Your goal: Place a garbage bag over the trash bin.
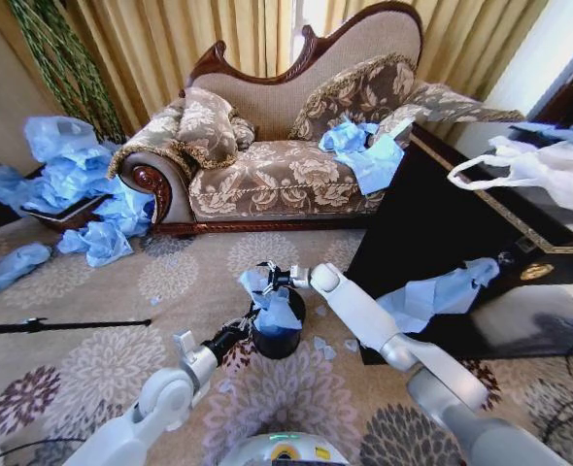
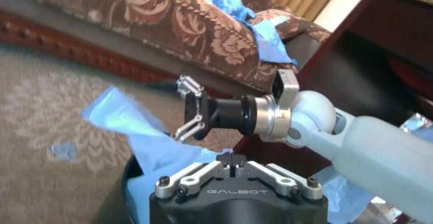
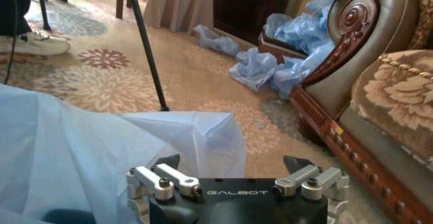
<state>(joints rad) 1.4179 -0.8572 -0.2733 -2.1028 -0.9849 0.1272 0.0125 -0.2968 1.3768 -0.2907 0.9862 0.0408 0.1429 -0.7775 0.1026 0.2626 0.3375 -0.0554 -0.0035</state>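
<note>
Thin, crinkly light-blue garbage bag (image 1: 275, 309) draped over small black cylindrical trash bin (image 1: 279, 340) on patterned carpet (image 1: 92, 359), probably for spreading around the rim. Left gripper (image 1: 251, 319) at bin's near side, jaws pinched closed on bag film. Right gripper (image 1: 264, 277) at far side, 2 fingers spread wide, beside raised bag corner, gripping nothing.
</note>
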